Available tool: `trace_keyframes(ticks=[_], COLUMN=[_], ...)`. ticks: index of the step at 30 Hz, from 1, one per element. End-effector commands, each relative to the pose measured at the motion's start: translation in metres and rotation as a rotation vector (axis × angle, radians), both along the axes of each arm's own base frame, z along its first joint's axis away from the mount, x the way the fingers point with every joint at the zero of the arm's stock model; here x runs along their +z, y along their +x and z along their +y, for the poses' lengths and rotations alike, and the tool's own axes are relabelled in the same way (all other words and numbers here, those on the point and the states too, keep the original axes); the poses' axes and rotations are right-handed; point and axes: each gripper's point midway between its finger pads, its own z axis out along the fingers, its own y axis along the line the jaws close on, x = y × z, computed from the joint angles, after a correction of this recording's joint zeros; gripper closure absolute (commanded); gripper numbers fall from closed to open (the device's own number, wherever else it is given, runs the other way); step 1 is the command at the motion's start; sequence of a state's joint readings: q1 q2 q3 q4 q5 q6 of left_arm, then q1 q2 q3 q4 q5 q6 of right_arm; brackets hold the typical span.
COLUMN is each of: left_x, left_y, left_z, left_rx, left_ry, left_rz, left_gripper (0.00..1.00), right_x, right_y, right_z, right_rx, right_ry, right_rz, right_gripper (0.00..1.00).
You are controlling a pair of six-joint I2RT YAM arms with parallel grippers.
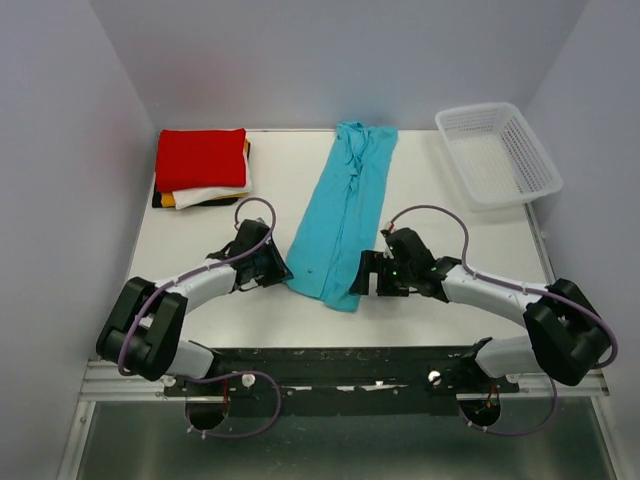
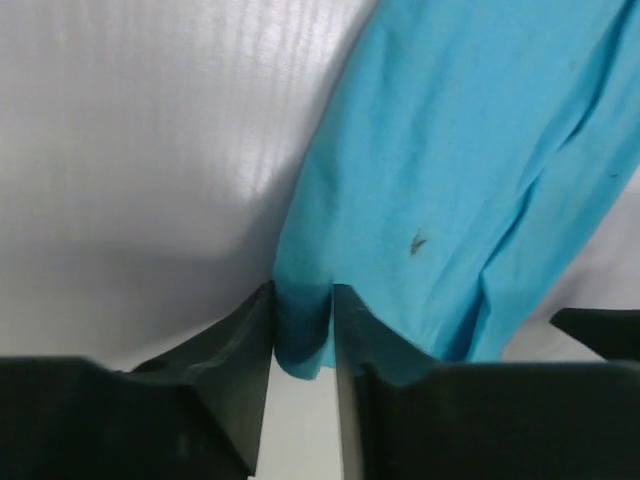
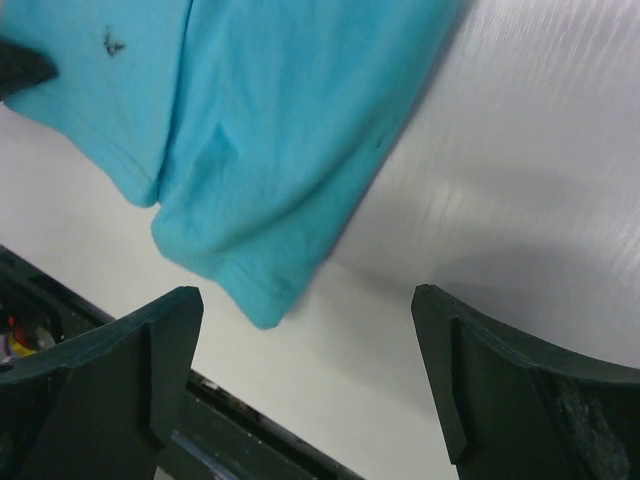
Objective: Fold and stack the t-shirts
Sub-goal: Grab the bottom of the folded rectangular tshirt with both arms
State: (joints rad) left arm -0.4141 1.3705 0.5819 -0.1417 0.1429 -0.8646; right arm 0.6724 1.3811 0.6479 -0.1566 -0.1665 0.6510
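Note:
The turquoise-blue t-shirt lies folded into a long strip down the middle of the table. My left gripper is shut on its near left corner; the left wrist view shows the cloth pinched between the two fingers. My right gripper is open and empty just right of the shirt's near right corner, which lies ahead of its left finger. A stack of folded t-shirts stands at the far left, red on top, with white, yellow-orange and black edges below.
A white plastic mesh basket stands at the far right corner. The black mounting rail runs along the near table edge. Grey walls close in the left, right and back sides.

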Motion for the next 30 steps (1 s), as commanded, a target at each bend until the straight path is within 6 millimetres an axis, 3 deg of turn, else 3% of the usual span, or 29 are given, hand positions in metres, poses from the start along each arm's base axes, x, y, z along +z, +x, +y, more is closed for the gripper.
trace_keyframes(ticks=[1,2,3,13,14,17,20,25,30], left_x=[-0.021,-0.023,-0.024,-0.031,-0.031,-0.03,-0.029,-0.025,-0.012], left_y=[-0.016,-0.017,-0.018,-0.052,-0.054,-0.061,-0.067,-0.098,-0.139], left_z=[-0.007,-0.008,-0.009,-0.004,-0.005,-0.007,-0.005,-0.011,-0.027], left_rx=[-0.062,-0.061,-0.061,-0.015,-0.016,-0.015,-0.002,-0.023,-0.118], left_ry=[-0.019,-0.026,-0.033,-0.079,-0.085,-0.089,-0.081,-0.079,-0.104], left_rz=[0.096,0.105,0.105,0.116,0.108,0.105,0.103,0.086,0.077], left_gripper=[0.88,0.99,1.0,1.0,1.0,1.0,1.0,1.0,1.0], right_x=[0.014,0.009,0.004,-0.03,-0.032,-0.038,-0.043,-0.045,-0.031], right_y=[-0.024,-0.031,-0.037,-0.05,-0.051,-0.057,-0.07,-0.103,-0.138], right_z=[0.018,0.019,0.021,0.02,0.02,0.02,0.013,-0.004,-0.004], right_rx=[0.057,0.062,0.074,0.001,-0.005,0.001,0.0,0.006,0.068], right_ry=[0.123,0.113,0.101,0.064,0.06,0.05,0.031,0.023,0.051], right_rz=[0.043,0.062,0.08,0.144,0.15,0.177,0.205,0.255,0.286], right_gripper=[0.08,0.1,0.11,0.38,0.42,0.65,0.81,0.9,0.97])
